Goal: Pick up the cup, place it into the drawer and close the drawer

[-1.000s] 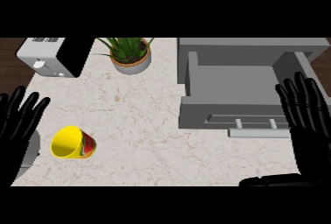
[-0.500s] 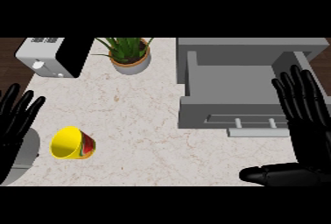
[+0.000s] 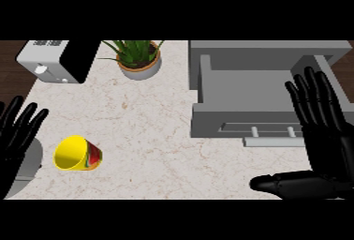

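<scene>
Over the open drawer [image 3: 256, 96], right hand [image 3: 323, 136] flat, fingers straight; left hand [image 3: 17, 136] likewise open.

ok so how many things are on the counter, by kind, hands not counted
cup: 1, yellow, standing upright
potted plant: 1
toaster: 1
drawer unit: 1, drawer open
grey rounded object: 1
total: 5

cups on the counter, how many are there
1. The yellow cup stands upright near the counter's lower left, just right of the left robot hand. The open drawer looks empty, though its far right is hidden.
</scene>
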Robot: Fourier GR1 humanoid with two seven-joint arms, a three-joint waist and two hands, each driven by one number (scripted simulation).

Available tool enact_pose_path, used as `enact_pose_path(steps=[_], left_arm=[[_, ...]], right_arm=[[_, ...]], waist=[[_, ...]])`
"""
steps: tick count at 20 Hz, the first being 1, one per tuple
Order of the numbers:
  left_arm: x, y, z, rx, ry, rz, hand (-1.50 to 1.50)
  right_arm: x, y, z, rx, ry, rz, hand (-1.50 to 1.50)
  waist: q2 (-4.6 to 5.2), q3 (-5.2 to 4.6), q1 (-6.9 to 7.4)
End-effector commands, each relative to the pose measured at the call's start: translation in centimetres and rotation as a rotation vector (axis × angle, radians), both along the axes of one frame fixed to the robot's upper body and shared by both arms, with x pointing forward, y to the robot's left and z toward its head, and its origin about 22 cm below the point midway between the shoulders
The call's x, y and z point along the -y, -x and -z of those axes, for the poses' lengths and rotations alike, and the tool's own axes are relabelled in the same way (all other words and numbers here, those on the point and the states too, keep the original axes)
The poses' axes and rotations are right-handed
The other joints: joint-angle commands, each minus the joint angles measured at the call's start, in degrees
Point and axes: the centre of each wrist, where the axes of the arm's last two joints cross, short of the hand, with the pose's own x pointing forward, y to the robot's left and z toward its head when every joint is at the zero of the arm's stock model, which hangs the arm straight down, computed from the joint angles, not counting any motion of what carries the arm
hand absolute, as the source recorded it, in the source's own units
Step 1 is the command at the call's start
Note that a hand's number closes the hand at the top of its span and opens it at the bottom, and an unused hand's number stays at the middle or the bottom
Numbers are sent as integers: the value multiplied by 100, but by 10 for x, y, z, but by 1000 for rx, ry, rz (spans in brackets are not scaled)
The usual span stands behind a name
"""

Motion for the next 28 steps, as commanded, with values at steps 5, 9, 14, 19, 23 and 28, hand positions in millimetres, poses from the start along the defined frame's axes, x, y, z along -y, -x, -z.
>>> enact_pose_path(steps=[5,9,14,19,23,28], left_arm=[[-5,-1,29,-68,-15,-46,-150],[-13,-3,21,-85,-47,-62,-150],[-35,16,52,-135,-63,-104,-150],[-56,-14,52,-140,-77,-150,-150],[-56,-6,105,-181,-82,-147,-150],[-63,-15,114,-185,-95,-141,-150]], right_arm=[[1,-18,17,7,15,1,-150],[13,2,4,23,-7,11,-150],[12,6,-12,0,-2,3,-150],[9,-5,6,16,-7,7,-150],[7,4,-10,-3,-11,13,-150],[6,0,-12,10,-11,-6,-150]], waist=[[4,0,6],[0,1,-10],[-2,-1,3],[4,0,-11],[4,-2,-23],[2,0,-12]])
